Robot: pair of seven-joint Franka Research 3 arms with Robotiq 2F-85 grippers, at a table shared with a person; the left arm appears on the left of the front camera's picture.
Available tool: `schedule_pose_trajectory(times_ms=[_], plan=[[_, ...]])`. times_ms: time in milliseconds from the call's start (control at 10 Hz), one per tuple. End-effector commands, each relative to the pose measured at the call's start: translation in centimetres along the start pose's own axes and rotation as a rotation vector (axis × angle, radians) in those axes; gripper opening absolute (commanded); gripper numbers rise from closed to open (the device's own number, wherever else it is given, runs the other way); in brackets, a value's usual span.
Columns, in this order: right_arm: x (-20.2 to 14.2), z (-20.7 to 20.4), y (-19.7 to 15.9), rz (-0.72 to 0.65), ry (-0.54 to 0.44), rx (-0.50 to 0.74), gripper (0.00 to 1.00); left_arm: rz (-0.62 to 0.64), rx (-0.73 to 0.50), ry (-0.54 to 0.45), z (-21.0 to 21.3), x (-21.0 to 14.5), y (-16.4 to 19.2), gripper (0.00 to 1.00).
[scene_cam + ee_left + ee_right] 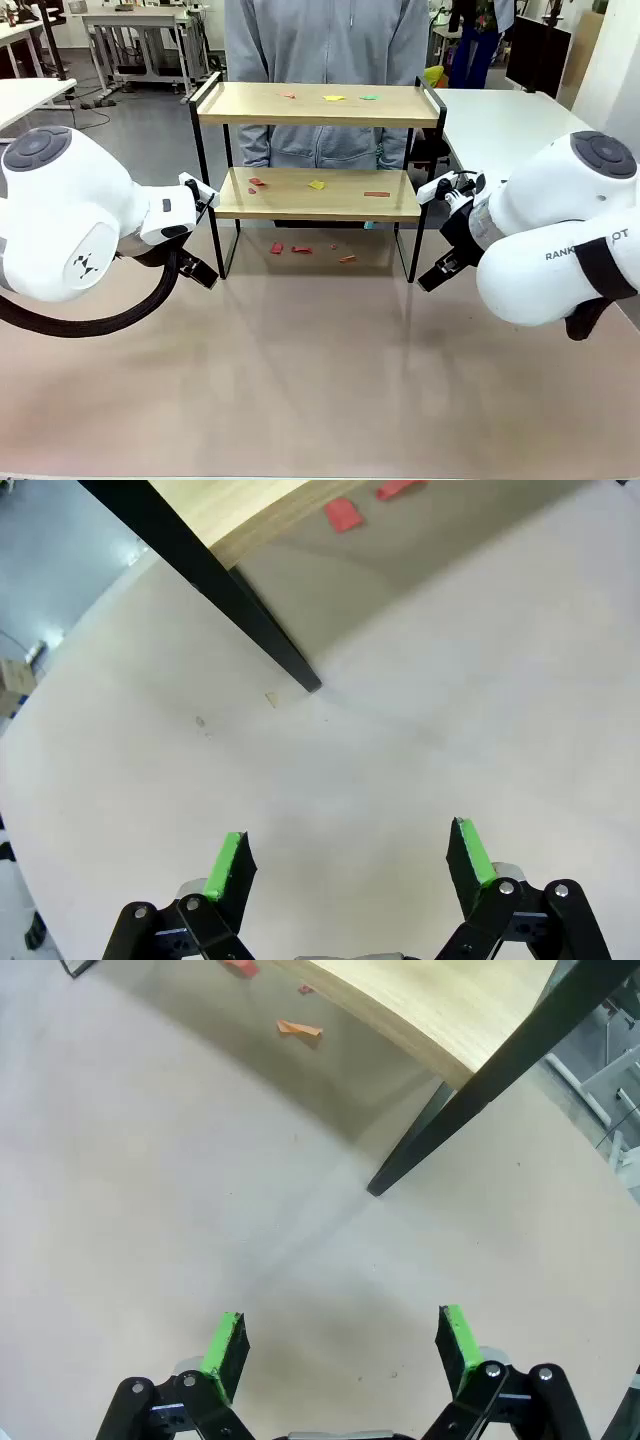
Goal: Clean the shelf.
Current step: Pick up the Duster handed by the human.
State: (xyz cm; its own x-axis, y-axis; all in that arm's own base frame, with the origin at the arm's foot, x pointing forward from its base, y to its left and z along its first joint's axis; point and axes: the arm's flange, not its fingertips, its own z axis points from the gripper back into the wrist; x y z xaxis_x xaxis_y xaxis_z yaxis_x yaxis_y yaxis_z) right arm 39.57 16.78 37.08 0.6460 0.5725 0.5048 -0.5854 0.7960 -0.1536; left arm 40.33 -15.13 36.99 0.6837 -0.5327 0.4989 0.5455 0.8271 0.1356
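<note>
The shelf (315, 105) stands at the table's far middle, two light wooden boards in a black frame. Small red, yellow and green scraps lie on its top board (333, 98) and lower board (316, 185), and red and orange scraps (300, 249) lie on the table beneath. My left gripper (348, 865) hovers open over bare table near the shelf's front left leg (250, 610), with red scraps (342, 514) beyond it. My right gripper (340, 1348) is open too, near the front right leg (440, 1125), an orange scrap (299, 1029) ahead under the board.
A person in a grey hoodie (325, 60) stands right behind the shelf. The table (320, 380) spreads wide and bare in front of the arms. Another white table (500, 125) is at the back right.
</note>
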Motion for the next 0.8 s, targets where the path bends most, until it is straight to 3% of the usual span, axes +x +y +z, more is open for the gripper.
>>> schedule_pose_trajectory(times_ms=[0, 700], plan=[[0.00, 0.00, 0.00, 0.000, 0.000, 0.000, 1.00, 0.000, 0.000, 0.000, 0.01, 0.01, 0.00, 1.00], [0.00, 0.00, 0.00, 0.000, 0.000, 0.000, 1.00, 0.000, 0.000, 0.000, 0.01, 0.01, 0.00, 1.00]])
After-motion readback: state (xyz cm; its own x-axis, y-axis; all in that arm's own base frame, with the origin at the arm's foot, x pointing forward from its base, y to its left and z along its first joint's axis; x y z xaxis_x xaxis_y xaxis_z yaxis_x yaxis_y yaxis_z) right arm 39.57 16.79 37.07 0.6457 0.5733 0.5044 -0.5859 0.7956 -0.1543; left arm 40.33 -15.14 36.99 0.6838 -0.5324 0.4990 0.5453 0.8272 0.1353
